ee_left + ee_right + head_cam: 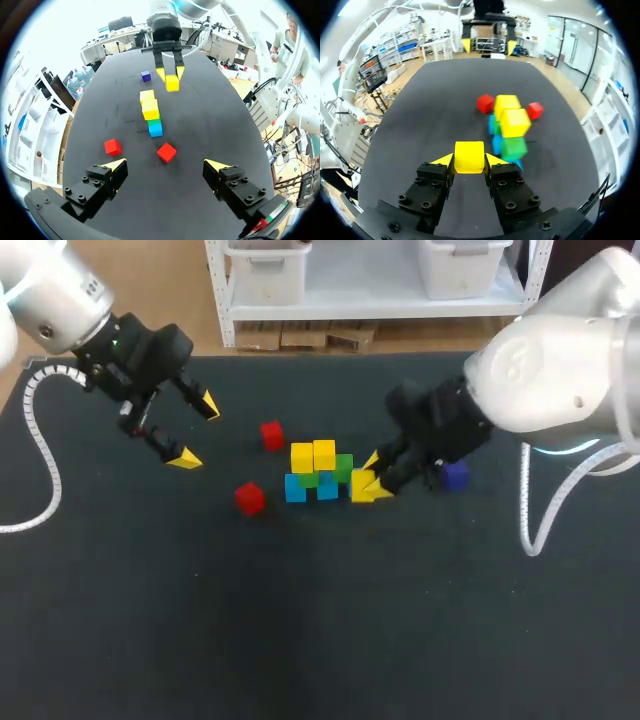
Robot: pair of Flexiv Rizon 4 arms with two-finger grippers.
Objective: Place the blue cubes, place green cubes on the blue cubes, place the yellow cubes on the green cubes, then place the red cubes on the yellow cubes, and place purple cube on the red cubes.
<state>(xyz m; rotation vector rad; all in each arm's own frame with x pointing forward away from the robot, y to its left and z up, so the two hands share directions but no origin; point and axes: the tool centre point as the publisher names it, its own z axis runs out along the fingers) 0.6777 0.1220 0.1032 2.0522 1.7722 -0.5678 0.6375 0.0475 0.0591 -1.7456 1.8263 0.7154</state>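
Dark bench (300, 640) carries the stack (318, 472). Your right arm's (560, 370) jaws grip a yellow cube (362, 486) just beside the stack. Your left arm's (60, 300) jaws gape, well apart from the stack.

bright, even light comes from overhead. the dark table (300, 620) takes it flatly, matte. the stacked cubes (318, 472) cast only short, soft shadows. the right arm (560, 370) has a pale sheen on its white shell; the left wrist view bleaches white past the table's far edge.
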